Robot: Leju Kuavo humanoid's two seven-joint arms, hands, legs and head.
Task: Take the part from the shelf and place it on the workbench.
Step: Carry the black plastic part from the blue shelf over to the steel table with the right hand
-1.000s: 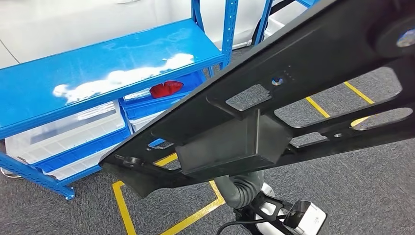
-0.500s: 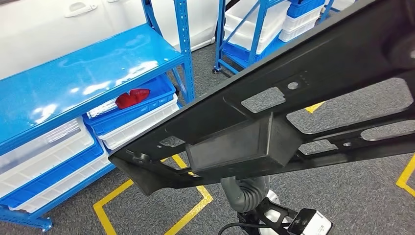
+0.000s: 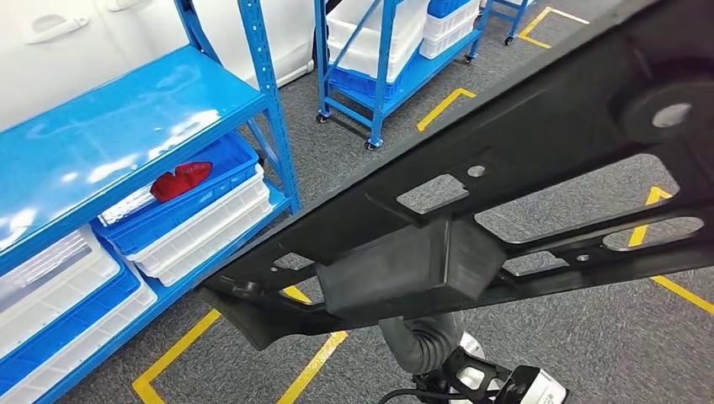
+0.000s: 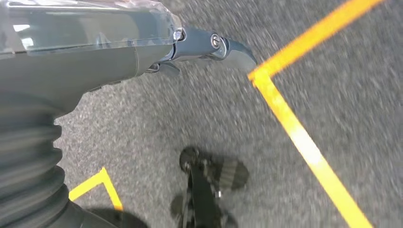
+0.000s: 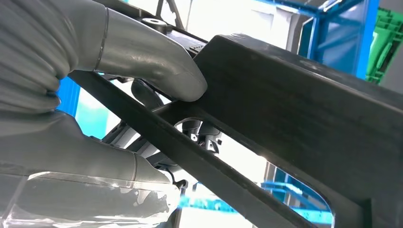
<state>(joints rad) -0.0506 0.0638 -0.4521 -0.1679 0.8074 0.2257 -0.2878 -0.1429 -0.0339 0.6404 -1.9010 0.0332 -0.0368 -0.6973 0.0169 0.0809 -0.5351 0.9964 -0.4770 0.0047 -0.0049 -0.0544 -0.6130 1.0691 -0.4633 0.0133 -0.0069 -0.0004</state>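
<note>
A large black part (image 3: 505, 168), a flat frame with cut-outs and a box-shaped block underneath, spans the head view from lower left to upper right, lifted above the floor. My right hand (image 5: 142, 66) grips it, the grey thumb pressed on a bar of the part (image 5: 294, 114) and the fingers behind it. That arm's ribbed wrist (image 3: 418, 337) rises to the part from below. My left hand (image 4: 119, 52) hangs over the grey carpet and holds nothing, one metal finger stretched out.
A blue shelf (image 3: 126, 135) stands at the left, with blue and white bins (image 3: 202, 219) and a red object (image 3: 179, 180) on its lower level. A second blue rack (image 3: 379, 59) with white bins stands farther back. Yellow lines (image 3: 311, 370) mark the carpet.
The camera has turned: the blue shelf slid left in the picture and the second rack came into view. The black part stays in my right hand.
</note>
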